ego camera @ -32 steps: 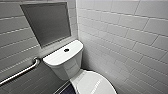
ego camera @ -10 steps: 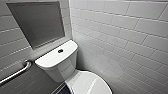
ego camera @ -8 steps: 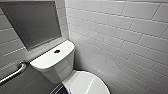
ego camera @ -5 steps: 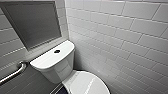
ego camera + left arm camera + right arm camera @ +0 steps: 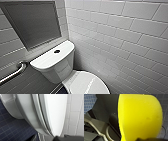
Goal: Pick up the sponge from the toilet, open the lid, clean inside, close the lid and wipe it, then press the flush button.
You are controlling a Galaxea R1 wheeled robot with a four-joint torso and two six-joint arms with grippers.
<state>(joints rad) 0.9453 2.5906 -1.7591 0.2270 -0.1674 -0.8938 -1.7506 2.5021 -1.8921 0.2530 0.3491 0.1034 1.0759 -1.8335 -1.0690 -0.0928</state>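
Observation:
The white toilet [image 5: 53,63] stands in the corner, with the small dark flush button [image 5: 57,51] in the middle of its flat tank top. Its oval lid [image 5: 85,83] lies down on the bowl. In the left wrist view the lid [image 5: 55,112] and the bowl [image 5: 26,112] pass close by, seen from the side. A dark part of my left gripper [image 5: 65,138] shows near the lid's front edge, with nothing in it. The bright yellow sponge [image 5: 140,117] looms large in the right wrist view, with my right gripper [image 5: 136,135] shut on it over the floor.
A metal grab bar [image 5: 13,72] runs along the wall left of the tank. A grey recessed panel [image 5: 32,22] sits above the tank. White tiled wall [image 5: 120,37] stands close on the toilet's right. Dark blue floor tiles [image 5: 12,130] lie beneath the bowl.
The head camera has shifted, so the tank now sits larger and further to the left in the picture. The toilet itself has not moved, and the lid stays down.

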